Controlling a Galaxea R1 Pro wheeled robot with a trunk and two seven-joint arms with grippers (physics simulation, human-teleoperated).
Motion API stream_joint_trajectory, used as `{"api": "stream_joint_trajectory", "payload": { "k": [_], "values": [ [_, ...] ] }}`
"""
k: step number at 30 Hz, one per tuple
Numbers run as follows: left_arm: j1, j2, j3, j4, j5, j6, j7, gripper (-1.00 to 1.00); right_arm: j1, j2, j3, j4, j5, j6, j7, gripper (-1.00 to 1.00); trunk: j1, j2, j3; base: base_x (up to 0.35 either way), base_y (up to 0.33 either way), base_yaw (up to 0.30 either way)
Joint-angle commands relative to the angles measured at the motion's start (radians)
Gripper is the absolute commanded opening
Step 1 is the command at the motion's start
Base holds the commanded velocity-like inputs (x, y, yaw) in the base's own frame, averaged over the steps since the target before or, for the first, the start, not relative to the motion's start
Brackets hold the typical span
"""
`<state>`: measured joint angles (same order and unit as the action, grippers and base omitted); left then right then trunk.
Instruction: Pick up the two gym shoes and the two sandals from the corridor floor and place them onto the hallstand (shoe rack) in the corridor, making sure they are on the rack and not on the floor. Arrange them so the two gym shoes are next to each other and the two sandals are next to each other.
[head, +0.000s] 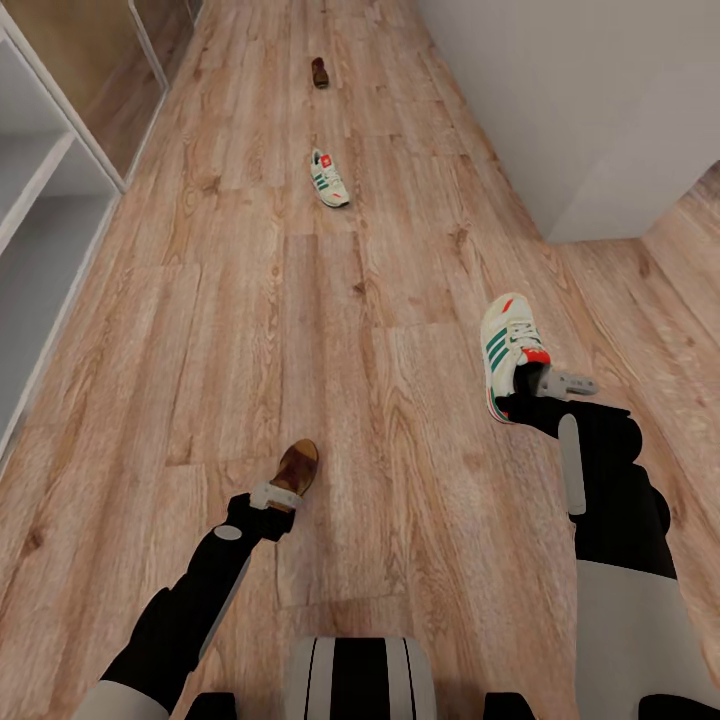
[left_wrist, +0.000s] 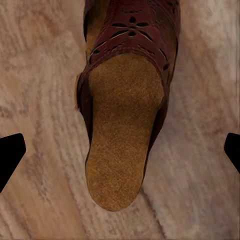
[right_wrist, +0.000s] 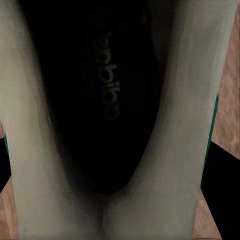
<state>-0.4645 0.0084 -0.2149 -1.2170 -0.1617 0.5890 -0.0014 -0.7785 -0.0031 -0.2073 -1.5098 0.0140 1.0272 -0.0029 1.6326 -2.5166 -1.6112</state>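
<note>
Reaching down over a sandal on the plank floor (head: 200, 330).

The left gripper (head: 278, 497) hovers with fingers spread wide above a sandal (head: 297, 468); the right gripper (head: 540, 390) sits at the heel of a sneaker (head: 508, 350) (whether it grips, I cannot tell). Farther down the corridor lie a second sneaker (head: 329, 178) and second sandal (head: 319, 72), well apart, with the white rack (head: 40, 240) along the left.

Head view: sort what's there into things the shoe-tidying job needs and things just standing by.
Job:
- near gym shoe, at the right claw
- far gym shoe, on the corridor floor
- near sandal, below the left claw
- far sandal, up the corridor
- white shelving at the left

Standing by:
- white wall at the right
</note>
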Motion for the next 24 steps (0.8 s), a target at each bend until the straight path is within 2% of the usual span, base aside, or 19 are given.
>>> {"api": "stream_joint_trajectory", "payload": {
  "k": [1, 7, 19, 23, 24],
  "values": [
    [0.0, 0.001, -0.003, 0.008, -0.007, 0.003, 0.0, 1.0, -0.001, 0.0, 0.0, -0.001, 0.001, 0.005, 0.0, -1.0, 0.0, 0.0, -0.001, 0.0, 0.0, -0.279],
    [0.0, -0.001, -0.003, 0.043, -0.007, -0.05, 0.0, 1.0, -0.001, 0.0, 0.0, 0.0, 0.001, 0.005, 0.0, -1.0, 0.0, 0.0, -0.001, 0.0, 0.0, -0.225],
    [0.001, 0.001, 0.0, 0.047, -0.002, -0.079, 0.0, 1.0, -0.001, 0.0, 0.0, 0.0, 0.001, 0.004, 0.0, -1.0, 0.0, 0.0, -0.001, 0.0, 0.0, -0.016],
    [0.002, 0.003, 0.003, 0.077, 0.001, -0.141, 0.0, 1.0, -0.001, 0.0, 0.0, 0.0, 0.001, 0.004, 0.0, -1.0, 0.0, 0.0, -0.001, 0.0, 0.0, 0.0],
    [0.002, 0.004, 0.005, 0.122, 0.002, -0.193, 0.0, 1.0, -0.001, 0.0, 0.0, 0.0, 0.001, 0.004, 0.0, -1.0, 0.0, 0.0, -0.001, 0.0, 0.0, 0.0]
  ]
}}
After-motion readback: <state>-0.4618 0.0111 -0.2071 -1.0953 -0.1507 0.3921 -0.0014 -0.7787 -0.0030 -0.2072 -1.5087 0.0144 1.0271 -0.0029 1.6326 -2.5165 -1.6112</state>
